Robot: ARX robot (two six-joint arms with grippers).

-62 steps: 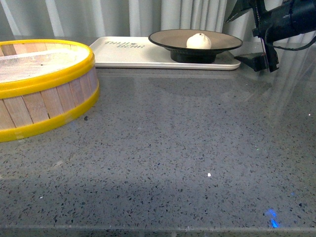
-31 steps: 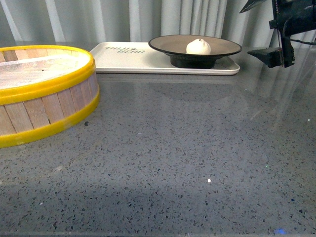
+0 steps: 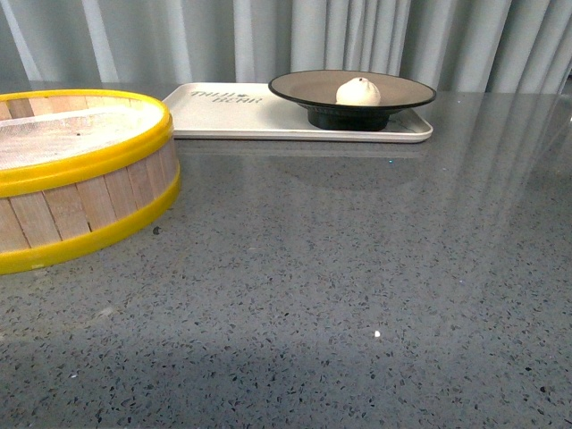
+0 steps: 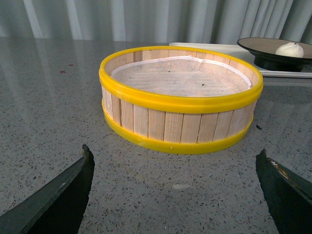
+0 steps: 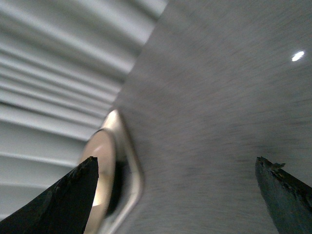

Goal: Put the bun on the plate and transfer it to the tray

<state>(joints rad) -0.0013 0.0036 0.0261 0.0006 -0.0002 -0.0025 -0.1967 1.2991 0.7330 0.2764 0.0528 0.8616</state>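
Note:
The white bun [image 3: 357,91] rests in the black-rimmed plate [image 3: 304,85], and the plate stands on the right end of the cream tray [image 3: 223,112] at the back of the table. Neither arm shows in the front view. In the left wrist view the bun [image 4: 289,49] and plate [image 4: 258,46] sit far off behind the steamer basket, and my left gripper [image 4: 175,195] hangs open over bare counter. The right wrist view is blurred; my right gripper [image 5: 175,195] is open and empty, with the plate [image 5: 100,161] and the tray's corner [image 5: 131,180] off to one side.
A yellow-rimmed wooden steamer basket [image 3: 71,170] fills the left of the table, its cloth-lined inside holding nothing. Grey speckled counter [image 3: 357,286] spreads across the front and right. Grey curtains hang behind the table.
My right arm, seen at the upper right beside the plate, has drawn back to the right and out of the front view. Bun, plate and tray stay put.

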